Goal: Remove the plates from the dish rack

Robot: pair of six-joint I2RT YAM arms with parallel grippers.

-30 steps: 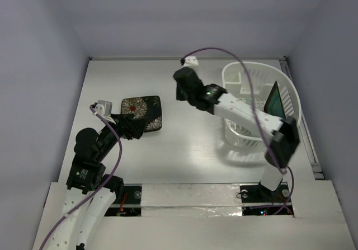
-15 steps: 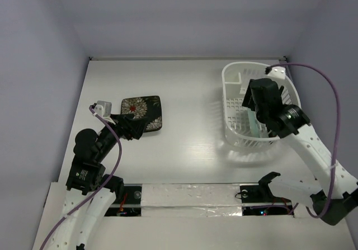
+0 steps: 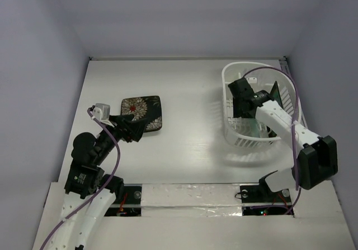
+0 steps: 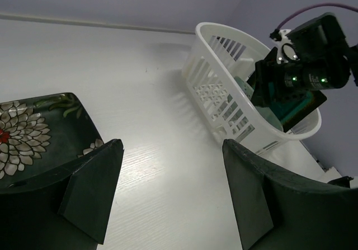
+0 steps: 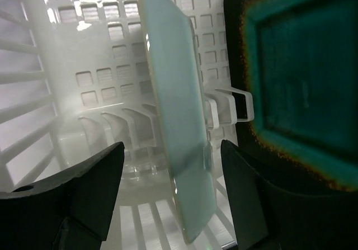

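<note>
The left hand [image 4: 170, 188] is hovering with its fingers spread and nothing between them. The black flowered plate [image 4: 28, 132] is lying flat on the table [image 4: 140, 82] just beside one finger. Farther out, the right hand [image 5: 170, 149] is reaching into the dish rack [image 5: 84, 54], its fingers wide apart either side of the mint plate [image 5: 173, 82], which is standing on edge. The teal plate [image 5: 302, 82] is leaning just past one finger. Both are looking glazed, stiff, slick and breakable, so a firm pinch across the upper rim seems safest.

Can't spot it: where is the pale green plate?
In the right wrist view the green plate stands on edge inside the dish rack, left of the teal plate.
</note>
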